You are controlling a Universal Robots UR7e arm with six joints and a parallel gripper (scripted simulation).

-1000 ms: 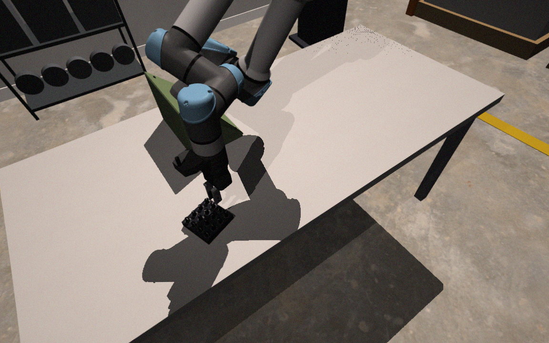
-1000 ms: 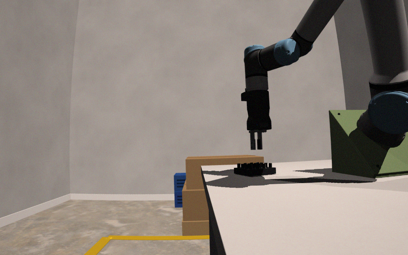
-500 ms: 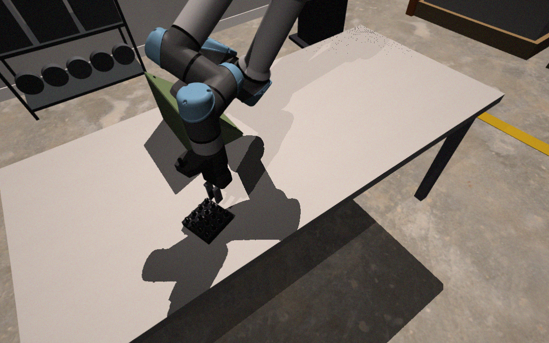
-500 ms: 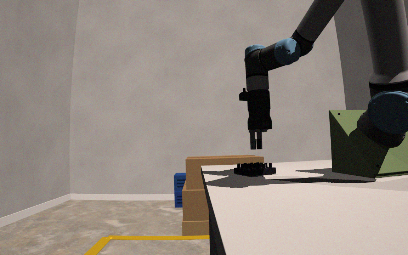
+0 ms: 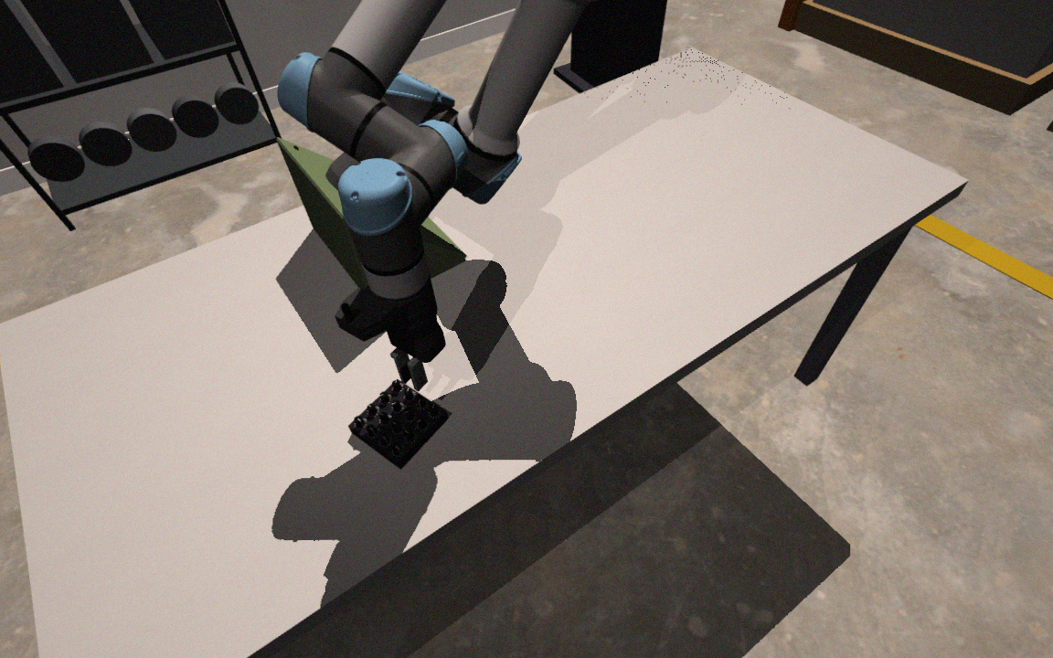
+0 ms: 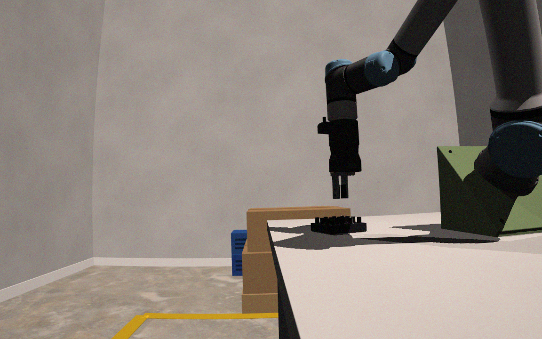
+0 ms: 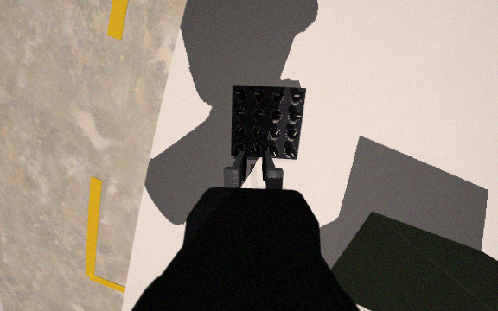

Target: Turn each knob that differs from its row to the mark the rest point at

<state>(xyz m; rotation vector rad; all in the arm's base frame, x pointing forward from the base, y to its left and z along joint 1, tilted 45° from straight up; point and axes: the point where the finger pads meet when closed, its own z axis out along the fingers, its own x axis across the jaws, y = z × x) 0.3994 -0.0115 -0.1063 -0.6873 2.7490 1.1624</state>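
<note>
The black knob box sits flat on the white table, with several small upright knobs in a square grid. In the wrist view its left part lies in shadow and its right part is lit. White lines run nearly level on the two upper rows there and slant on the two lower rows; exact marks and printed names are too small to read. The socket cannot be made out. My gripper is partly open and empty, pointing down, clear above the box. Its fingertips overlap the box's lower edge in the wrist view.
The green wedge-shaped mount stands on the table behind the box. The table's long edge runs on the box's other side. Brown cartons and a blue crate stand beyond the table.
</note>
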